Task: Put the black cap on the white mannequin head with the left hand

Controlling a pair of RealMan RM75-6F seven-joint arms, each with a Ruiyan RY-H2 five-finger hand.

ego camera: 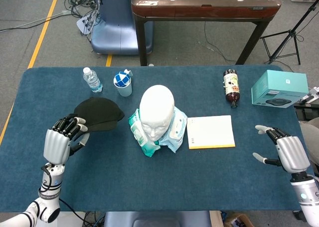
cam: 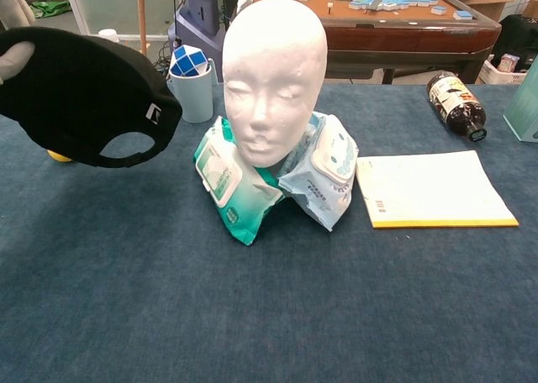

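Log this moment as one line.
left hand: holds black cap off the table | mannequin head: bare | right hand: open, idle

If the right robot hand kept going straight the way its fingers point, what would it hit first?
Probably the white mannequin head: the right robot hand points left across the blue table, passing over the yellow-edged white notepad. Depth is unclear.

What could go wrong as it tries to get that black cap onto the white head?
The left hand holds the black cap only at its brim edge, so the cap might slip or sag. The white mannequin head just rests among soft wipe packs, so a sideways push could tip it. The cup with the puzzle cube stands near the path and might get knocked.
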